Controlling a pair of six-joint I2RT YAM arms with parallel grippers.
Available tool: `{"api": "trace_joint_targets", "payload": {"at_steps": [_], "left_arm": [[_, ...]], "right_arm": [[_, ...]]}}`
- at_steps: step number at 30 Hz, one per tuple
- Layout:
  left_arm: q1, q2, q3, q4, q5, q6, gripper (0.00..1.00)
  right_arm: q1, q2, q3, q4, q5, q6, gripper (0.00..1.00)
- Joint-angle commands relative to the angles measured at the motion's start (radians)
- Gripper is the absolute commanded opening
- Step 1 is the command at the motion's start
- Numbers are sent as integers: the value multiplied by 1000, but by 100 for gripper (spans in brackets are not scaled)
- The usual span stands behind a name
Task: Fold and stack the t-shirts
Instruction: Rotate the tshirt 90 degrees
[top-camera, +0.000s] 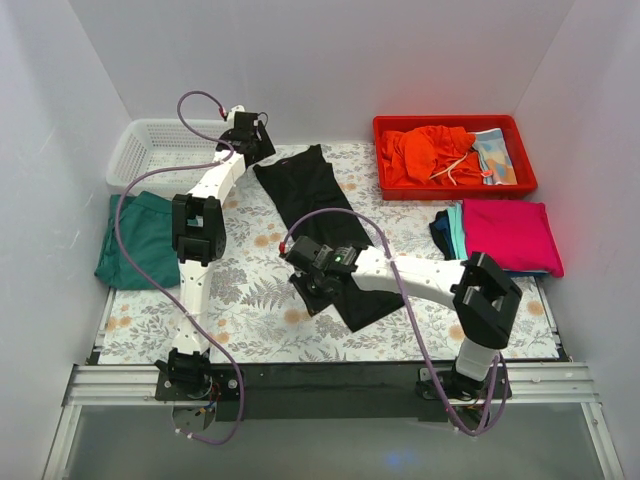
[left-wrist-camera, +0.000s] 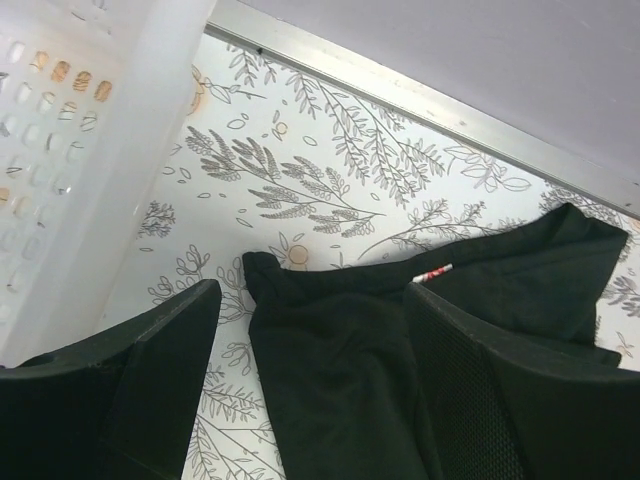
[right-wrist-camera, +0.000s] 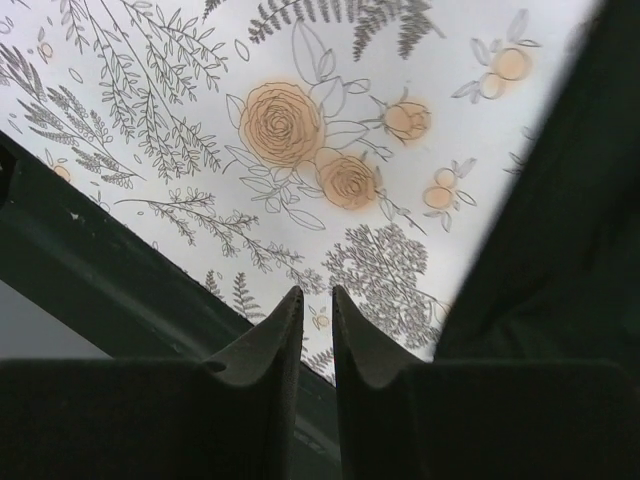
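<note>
A long black t-shirt, folded into a strip, runs diagonally across the floral table covering. My left gripper hovers at its far collar end. In the left wrist view it stands open wide, with the black cloth and its red neck label lying between the fingers. My right gripper is over the strip's near end. Its jaws are almost together, with a thin gap and nothing in it, and the black cloth lies beside them on the right. A dark-green shirt lies at the left. A magenta shirt tops the teal and navy ones at the right.
A white basket stands at the back left, close to the left gripper, and its wall fills the left of the left wrist view. A red tray with orange clothing sits at the back right. The table's dark front rail runs just below the right gripper.
</note>
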Motion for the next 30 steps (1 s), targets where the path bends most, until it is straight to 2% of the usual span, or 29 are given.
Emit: {"api": "trace_joint_targets", "payload": {"at_steps": [1, 3, 7, 11, 17, 26, 30], "left_arm": [[39, -31, 19, 14, -168, 33, 73], [41, -59, -17, 65, -151, 45, 73], [41, -143, -106, 145, -25, 42, 73], [39, -227, -188, 214, 102, 27, 74], [27, -336, -260, 162, 283, 7, 74], [-18, -540, -554, 147, 314, 1, 74], [-25, -625, -631, 142, 317, 4, 74]], "right_arm": [[4, -130, 10, -51, 139, 55, 24], [3, -168, -9, -77, 207, 87, 25], [0, -191, -21, -146, 354, 135, 27], [-19, -153, -44, -185, 400, 144, 29], [-39, -33, -61, -153, 403, 49, 28], [-41, 96, -45, -105, 477, -23, 26], [-41, 102, -81, -76, 466, -25, 26]]}}
